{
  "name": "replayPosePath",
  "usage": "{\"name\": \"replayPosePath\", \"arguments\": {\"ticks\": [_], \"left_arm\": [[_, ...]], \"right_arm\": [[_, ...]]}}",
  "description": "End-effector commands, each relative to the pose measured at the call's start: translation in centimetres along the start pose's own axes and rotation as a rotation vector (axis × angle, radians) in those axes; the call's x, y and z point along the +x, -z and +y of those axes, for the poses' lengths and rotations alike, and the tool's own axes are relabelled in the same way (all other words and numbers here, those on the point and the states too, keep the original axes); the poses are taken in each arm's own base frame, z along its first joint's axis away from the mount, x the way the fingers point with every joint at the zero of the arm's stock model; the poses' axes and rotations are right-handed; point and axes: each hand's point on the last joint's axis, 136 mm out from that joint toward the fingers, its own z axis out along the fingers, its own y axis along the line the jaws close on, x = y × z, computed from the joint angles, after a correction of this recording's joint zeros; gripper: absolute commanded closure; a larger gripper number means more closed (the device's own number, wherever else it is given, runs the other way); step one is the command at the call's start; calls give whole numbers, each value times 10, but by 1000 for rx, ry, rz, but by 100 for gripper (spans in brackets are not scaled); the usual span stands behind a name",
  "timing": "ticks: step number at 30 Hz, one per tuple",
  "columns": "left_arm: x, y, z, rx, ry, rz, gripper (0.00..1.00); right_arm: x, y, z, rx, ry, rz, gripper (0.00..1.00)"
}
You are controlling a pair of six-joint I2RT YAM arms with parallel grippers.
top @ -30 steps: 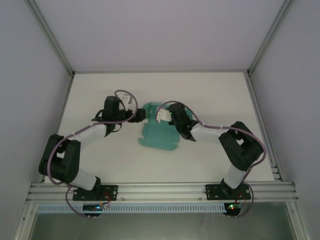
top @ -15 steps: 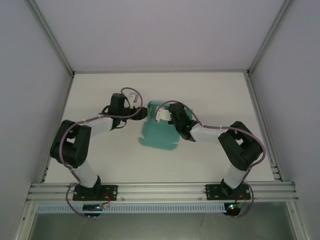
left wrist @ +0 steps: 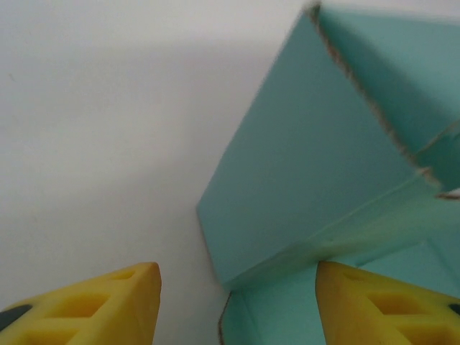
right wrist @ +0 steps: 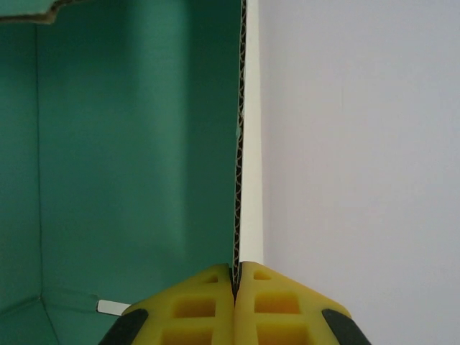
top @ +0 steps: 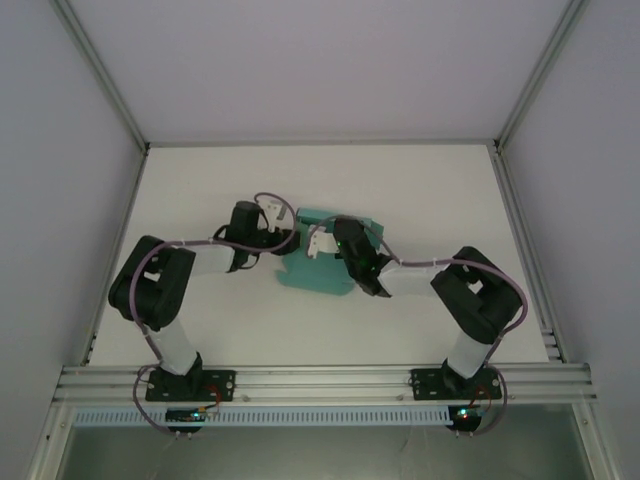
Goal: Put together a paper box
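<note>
At mid-table, left gripper (left wrist: 237,287) has moved in, jaws half-open astride a wall of the teal-green card paper box (top: 316,274); right gripper (right wrist: 237,277) pinches another wall, so folding looks underway.

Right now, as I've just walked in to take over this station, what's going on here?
Two robot arms are working on a teal paper box in the middle of the table. The right gripper is shut on the edge of an upright card wall. The left gripper is open at the box's left side, with a raised panel between its fingers, unclamped. The box is only partly formed.
</note>
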Motion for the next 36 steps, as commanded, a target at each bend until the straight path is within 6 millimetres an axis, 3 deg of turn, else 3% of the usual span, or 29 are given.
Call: {"name": "replayPosePath", "arguments": {"ticks": [1, 7, 13, 17, 22, 32, 36], "left_arm": [[-4, -1, -6, -45, -118, -68, 42], [-15, 5, -11, -44, -137, -154, 47], [-21, 16, -11, -67, -161, -180, 48], [-26, 9, -9, -80, -171, -175, 53], [-38, 2, -20, -30, -206, -210, 60], [-46, -22, -14, -113, -233, -214, 84], [-42, -27, -2, -174, -222, -212, 100]], "right_arm": [[-1, 6, 11, 42, 102, 21, 100], [-1, 8, 29, 30, 165, 26, 100], [-5, 10, 25, 51, 175, 21, 100], [-7, 11, 26, 39, 174, 9, 100], [-11, 10, 34, 7, 182, -7, 100], [-16, 5, 41, -47, 135, -46, 100], [-13, 2, 42, -60, 112, -44, 100]]}}
